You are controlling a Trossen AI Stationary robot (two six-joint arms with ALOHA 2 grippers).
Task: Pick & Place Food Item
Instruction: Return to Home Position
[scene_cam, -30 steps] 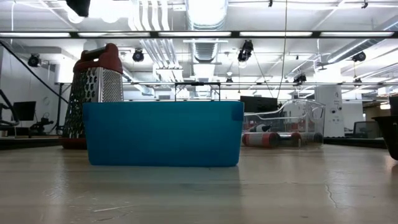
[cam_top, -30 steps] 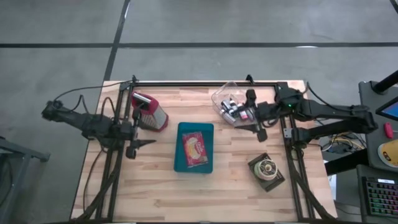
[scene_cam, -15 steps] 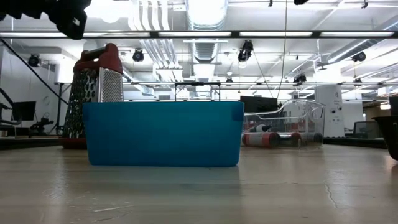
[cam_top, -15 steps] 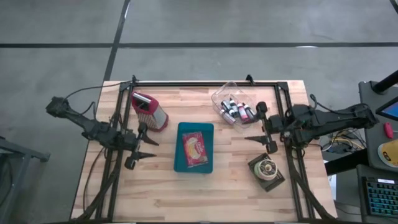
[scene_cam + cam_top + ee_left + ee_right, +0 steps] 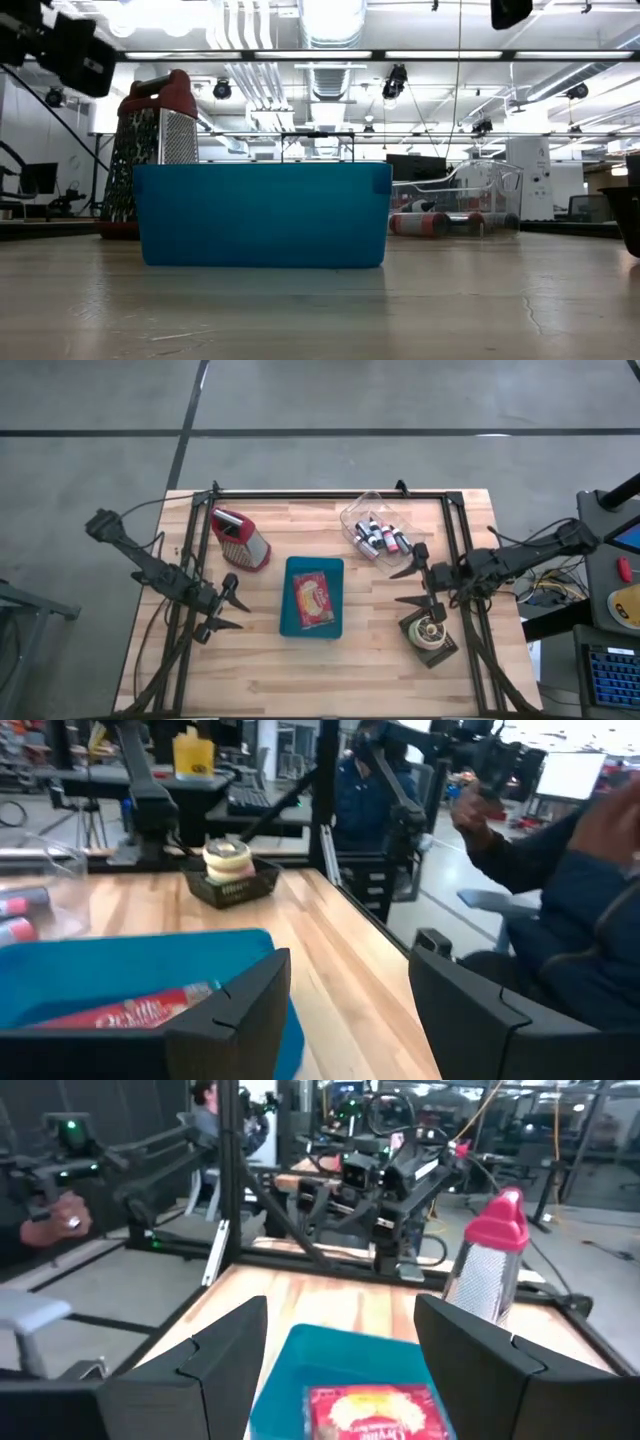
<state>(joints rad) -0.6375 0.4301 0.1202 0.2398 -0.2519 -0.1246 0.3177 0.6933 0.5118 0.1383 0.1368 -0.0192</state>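
Two grippers empty, jaws part open | left gripper [image 5: 238, 608] 9 o'clock, right gripper [image 5: 398, 588] 3 o'clock of blue bin [image 5: 313, 626] | food coloring bottles [image 5: 378, 539] inside transparent bin [image 5: 350, 516], 1 o'clock | likely clear for homing.

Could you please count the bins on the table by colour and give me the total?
Blue bin: 1
Transparent bin: 1
Black bin: 1
Total: 3
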